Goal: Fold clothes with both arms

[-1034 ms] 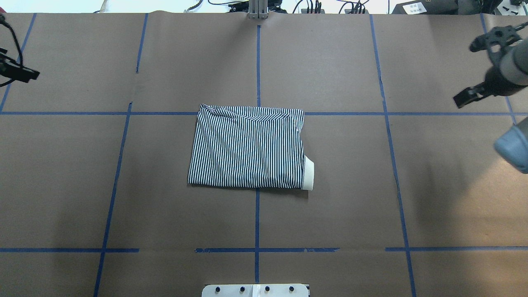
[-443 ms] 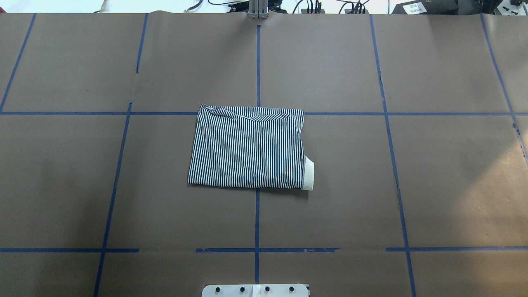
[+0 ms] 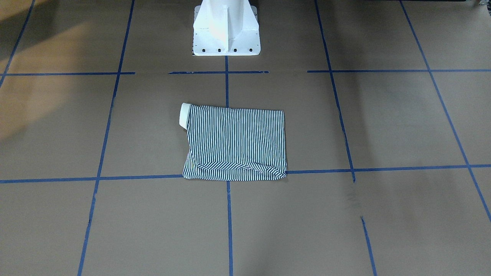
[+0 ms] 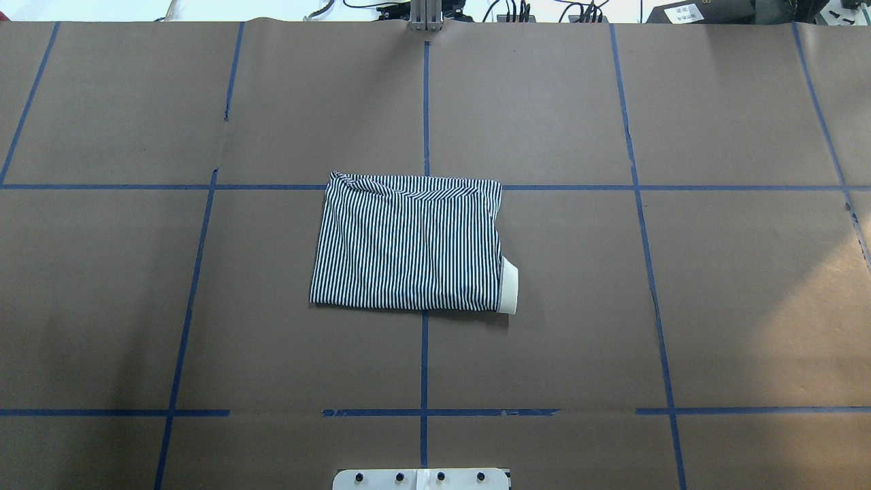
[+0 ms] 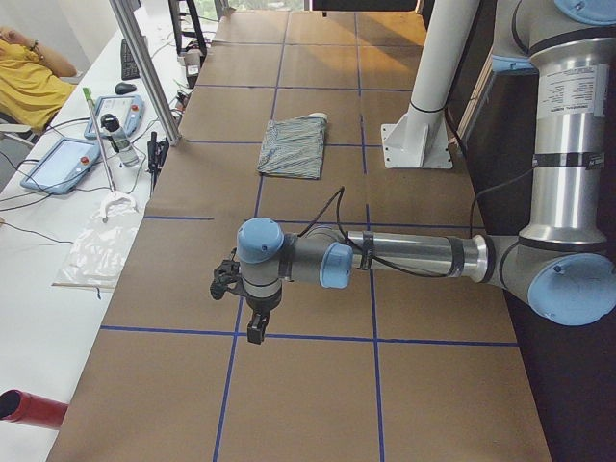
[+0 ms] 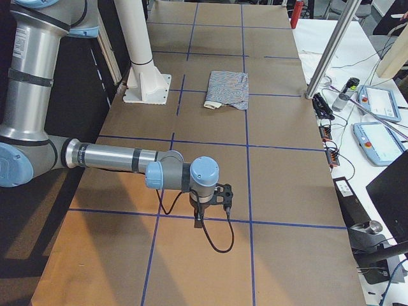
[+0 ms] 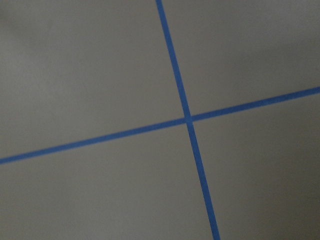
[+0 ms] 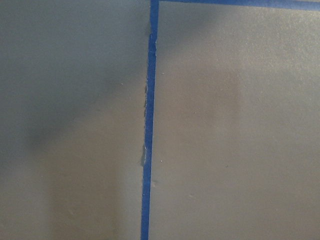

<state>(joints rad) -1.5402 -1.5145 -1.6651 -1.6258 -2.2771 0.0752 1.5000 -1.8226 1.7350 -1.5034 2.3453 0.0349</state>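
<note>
The navy-and-white striped polo shirt [image 4: 408, 245] lies folded into a flat rectangle at the table's middle, and it also shows in the front view [image 3: 236, 142]. Its cream collar [image 4: 509, 286] sticks out at one near corner. My left gripper [image 5: 237, 306] hangs over bare brown paper far from the shirt [image 5: 294, 146], at the table's left end. My right gripper [image 6: 212, 205] hangs the same way at the right end, far from the shirt [image 6: 228, 89]. Both show only in the side views, so I cannot tell whether they are open or shut. The wrist views show only paper and blue tape.
The white pedestal base [image 3: 226, 30] stands at the near edge. Blue tape lines [image 4: 424, 102] grid the brown paper. A side bench beyond the far edge holds tablets [image 5: 63, 164], a bottle [image 5: 115, 140] and cables; an aluminium post [image 5: 144, 63] rises at that edge.
A second ago both grippers showed at the left and right edges of the overhead view; they have drawn outward and out of it. The shirt has not moved.
</note>
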